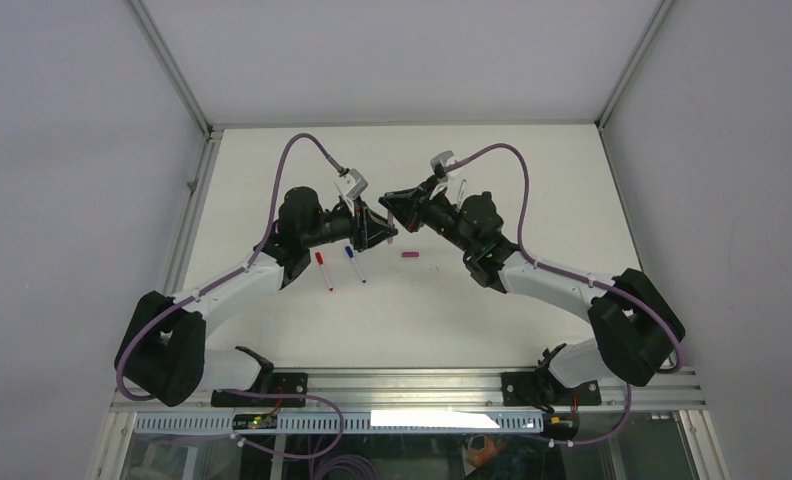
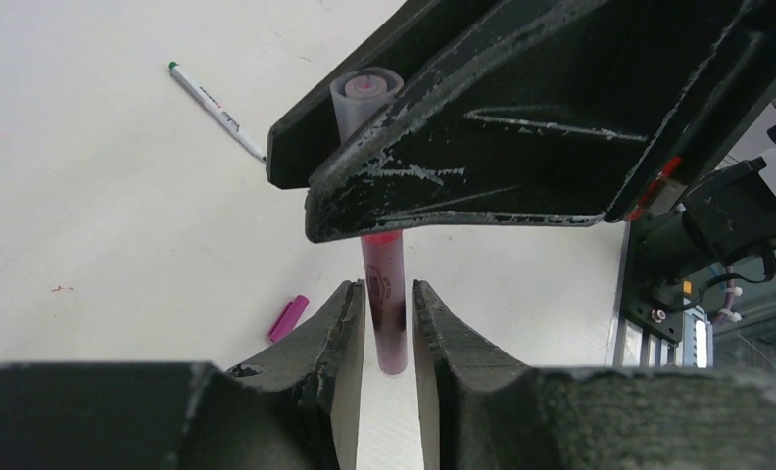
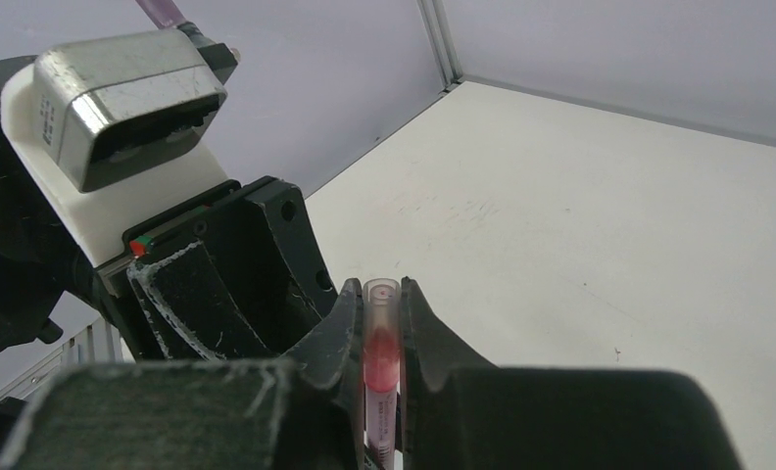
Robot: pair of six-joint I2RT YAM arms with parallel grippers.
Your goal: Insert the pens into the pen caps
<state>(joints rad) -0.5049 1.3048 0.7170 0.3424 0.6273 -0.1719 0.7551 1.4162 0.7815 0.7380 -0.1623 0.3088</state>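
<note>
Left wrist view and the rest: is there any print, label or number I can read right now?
None can be read.
On the white pen with green tip: reddish print along the barrel, too small to read.
On the held pen: no marking that can be made out.

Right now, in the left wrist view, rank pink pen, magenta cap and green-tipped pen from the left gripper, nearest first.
1. Pink pen: upright inside the left gripper.
2. Magenta cap: lying just left.
3. Green-tipped pen: far, upper left.
</note>
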